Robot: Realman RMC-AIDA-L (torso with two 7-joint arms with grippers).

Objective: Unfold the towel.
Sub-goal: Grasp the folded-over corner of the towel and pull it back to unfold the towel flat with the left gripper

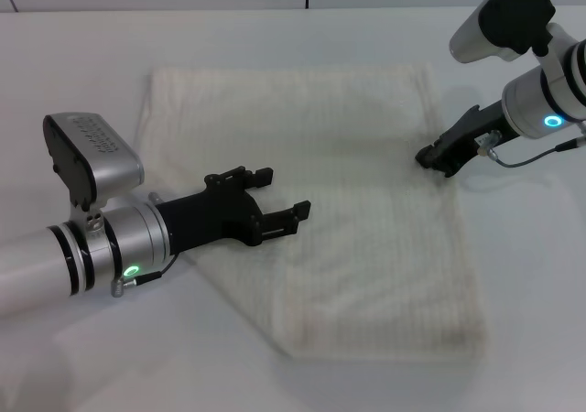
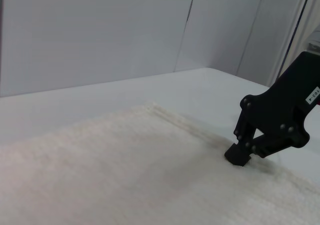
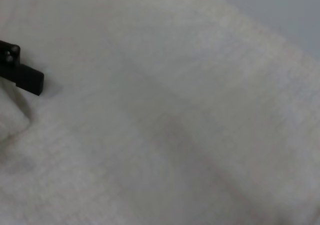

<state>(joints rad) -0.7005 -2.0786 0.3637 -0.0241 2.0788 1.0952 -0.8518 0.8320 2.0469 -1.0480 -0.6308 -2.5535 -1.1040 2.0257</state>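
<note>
The towel [image 1: 357,156] is a large cream-white ribbed cloth lying spread on the white table; its near-left part looks folded along a slanted edge. It also fills the right wrist view and the lower part of the left wrist view. My left gripper [image 1: 286,192] is open, low over the towel's left part, holding nothing. One of its fingertips [image 3: 27,80] shows in the right wrist view. My right gripper [image 1: 430,157] is shut with its tip down on the towel's right edge. It also shows in the left wrist view [image 2: 238,156]. I cannot tell if it pinches cloth.
The white table [image 1: 513,275] runs around the towel on all sides. A pale wall [image 2: 100,30] stands behind the table's far edge.
</note>
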